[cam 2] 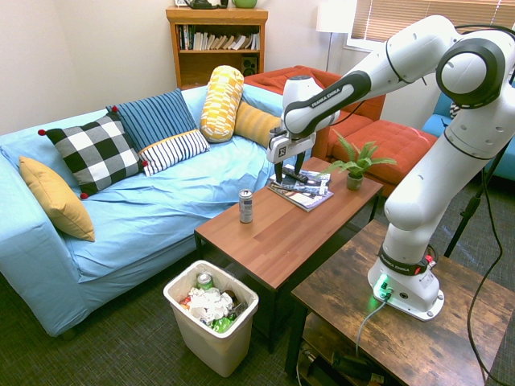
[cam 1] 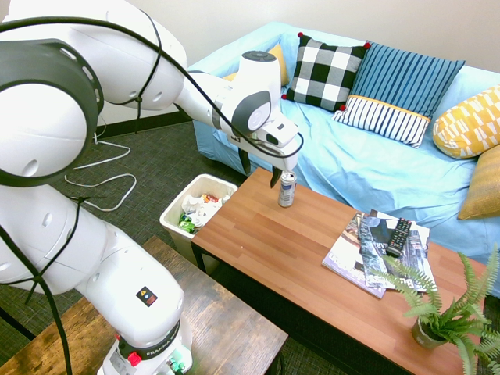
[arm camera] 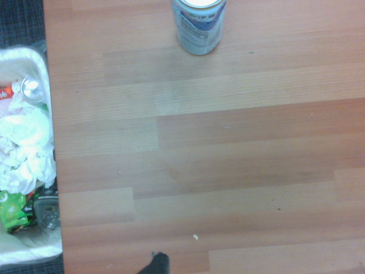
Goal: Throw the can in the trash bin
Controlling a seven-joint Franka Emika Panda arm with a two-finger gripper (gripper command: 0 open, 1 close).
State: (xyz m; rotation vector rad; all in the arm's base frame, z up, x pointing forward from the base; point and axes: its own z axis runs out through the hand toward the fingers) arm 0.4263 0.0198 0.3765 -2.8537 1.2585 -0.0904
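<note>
A slim silver can [cam 1: 287,190] with a blue label stands upright near the end of the wooden coffee table [cam 1: 312,266], on the sofa side. It also shows as the can [cam 2: 246,206] and the can [arm camera: 198,25]. My gripper [cam 1: 262,173] hangs open well above the table top beside the can, with nothing between its fingers. From the other side, the gripper [cam 2: 284,174] is clear of the can. The white trash bin [cam 1: 173,211] sits on the carpet just past the table's end, with white, green and red litter inside. It shows again as the trash bin [cam 2: 213,350] and the trash bin [arm camera: 28,252].
Magazines [cam 1: 367,254] with a black remote [cam 1: 399,236] on top lie mid-table. A potted fern [cam 1: 441,308] stands at the table's far end. The blue sofa [cam 1: 367,164] with several cushions runs along the table's long side.
</note>
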